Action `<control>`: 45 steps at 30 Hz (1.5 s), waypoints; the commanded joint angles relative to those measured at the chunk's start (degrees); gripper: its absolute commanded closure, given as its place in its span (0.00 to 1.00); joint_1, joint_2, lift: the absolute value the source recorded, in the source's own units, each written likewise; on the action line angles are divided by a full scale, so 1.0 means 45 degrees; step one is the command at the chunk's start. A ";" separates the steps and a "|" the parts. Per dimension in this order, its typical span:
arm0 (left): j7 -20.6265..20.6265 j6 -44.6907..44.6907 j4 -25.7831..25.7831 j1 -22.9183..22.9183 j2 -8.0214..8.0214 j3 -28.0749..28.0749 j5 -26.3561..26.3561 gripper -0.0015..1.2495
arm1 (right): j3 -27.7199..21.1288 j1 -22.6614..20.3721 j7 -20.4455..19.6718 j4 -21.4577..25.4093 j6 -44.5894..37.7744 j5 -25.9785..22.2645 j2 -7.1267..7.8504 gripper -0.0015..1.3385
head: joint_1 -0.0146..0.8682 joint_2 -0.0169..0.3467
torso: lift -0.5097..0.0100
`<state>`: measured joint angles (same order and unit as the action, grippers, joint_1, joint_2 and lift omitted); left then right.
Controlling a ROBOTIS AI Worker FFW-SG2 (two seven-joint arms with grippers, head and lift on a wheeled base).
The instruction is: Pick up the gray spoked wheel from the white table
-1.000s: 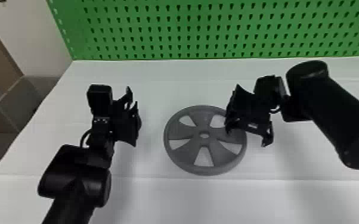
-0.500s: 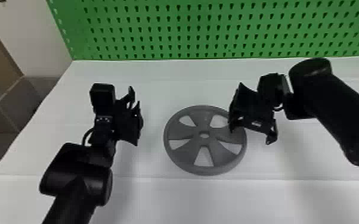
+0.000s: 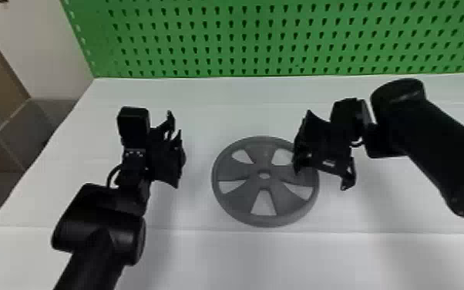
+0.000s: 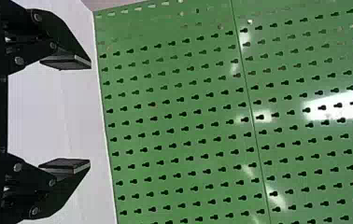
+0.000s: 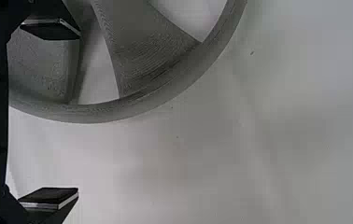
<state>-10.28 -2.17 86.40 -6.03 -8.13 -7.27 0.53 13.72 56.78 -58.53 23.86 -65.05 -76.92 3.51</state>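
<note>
Near the middle of the white surface (image 3: 204, 258), as the head view has it, a gray spoked wheel (image 3: 239, 202) lies flat. It is round, so you have no long axis to line up with, only the curve of its rim. Your right claw (image 3: 321, 179) is the nearer of the two, at the wheel's right-hand edge, one finger overlapping the wheel and the other out past the rim. From that claw, the hub and most of the wheel lie toward your left. Your left claw (image 3: 175, 150) is off the opposite side, apart from the wheel. A green pegboard (image 3: 266, 38) stands beyond the far edge of the surface.

Through the left wrist view, your left claw is released: two flat black fingers spread wide, nothing between them, facing the pegboard. As a judgement, it needs a turn and a sideways move before it could help.

Through the right wrist view, your right claw is also released and empty, fingers well spread. The wheel's rim curves through the space ahead of them: one finger is seen against the spokes, the other against bare surface. You cannot tell from this how much height separates fingertips and wheel. The coming move likely turns on that straddle: lower with one finger inside a spoke opening and one outside the rim. A finger coming down on a solid spoke could press the wheel or shift it.
</note>
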 commanded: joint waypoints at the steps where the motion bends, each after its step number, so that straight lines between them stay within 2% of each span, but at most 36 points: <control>1: 0.0000 0.0014 -0.0001 -0.0027 -0.0011 -0.0025 -0.0001 0.40 | 0.0076 0.0018 0.0000 -0.0029 0.0021 -0.0173 0.0000 0.09 | 0.90 0.34 | 0.85; 13: 0.0000 0.0014 -0.0001 -0.0066 -0.0050 -0.0064 -0.0001 0.40 | 0.0057 -0.0021 0.0000 -0.0029 0.0021 -0.0330 -0.0019 0.09 | 0.90 0.34 | 0.85; 24: 0.0000 0.0014 -0.0001 -0.0066 -0.0069 -0.0064 -0.0040 0.40 | -0.0783 -0.0509 0.0000 0.0069 0.0295 0.0159 -0.0195 0.09 | 0.90 0.34 | 0.85; 34: 0.0000 0.0014 -0.0001 -0.0066 -0.0069 -0.0044 -0.0098 0.40 | -0.0861 -0.0763 0.0000 0.0147 0.0509 0.0178 -0.0351 0.09 | 0.90 0.34 | 0.85; 45: 0.0000 0.0014 -0.0001 -0.0066 -0.0108 -0.0083 -0.0157 0.40 | -0.1154 -0.0919 0.0000 0.0225 0.0685 0.0881 -0.0449 0.09 | 0.90 0.34 | 0.85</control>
<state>-10.28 -2.11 86.40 -6.33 -8.52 -7.48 -0.15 8.58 52.80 -58.53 24.86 -62.29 -73.46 1.54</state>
